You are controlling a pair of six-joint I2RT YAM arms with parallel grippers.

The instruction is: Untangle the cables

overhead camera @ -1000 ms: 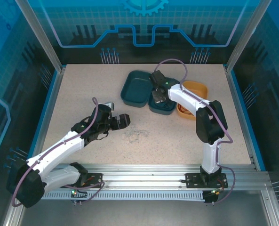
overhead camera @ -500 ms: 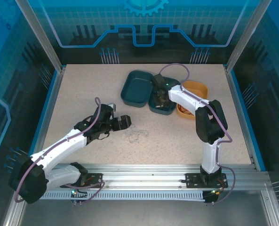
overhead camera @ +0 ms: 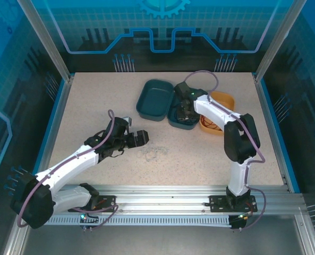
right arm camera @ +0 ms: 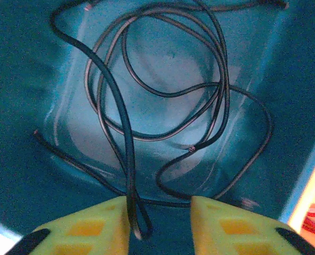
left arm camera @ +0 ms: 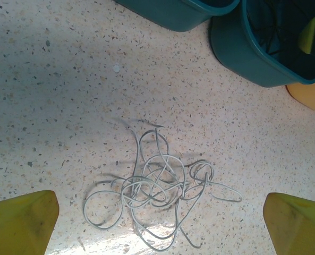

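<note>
A white/grey cable point(overhead camera: 152, 153) point(left arm camera: 133, 185) lies in a loose tangle on the speckled table. My left gripper point(overhead camera: 141, 136) point(left arm camera: 160, 218) hovers just left of it, open, its yellow fingertips point(left arm camera: 24, 220) either side of the tangle and clear of it. My right gripper point(overhead camera: 184, 112) point(right arm camera: 160, 215) reaches down into a small teal tray point(overhead camera: 173, 121) point(right arm camera: 19, 79). The black cable point(right arm camera: 126, 133) lies coiled in that tray. The jaws stand apart, and one loop of the black cable rests against the left finger point(right arm camera: 93, 228). The red cable point(right arm camera: 314, 219) shows at the right edge.
A teal tray point(overhead camera: 154, 100) point(left arm camera: 168, 10) of the same size stands left of the one with the black cable. An orange tray point(overhead camera: 223, 100) point(left arm camera: 311, 95) stands to its right. Raised blue rails border the table.
My right gripper has sunk deeper into the small teal tray and its jaws have parted. The left gripper crept slightly toward the white/grey cable.
</note>
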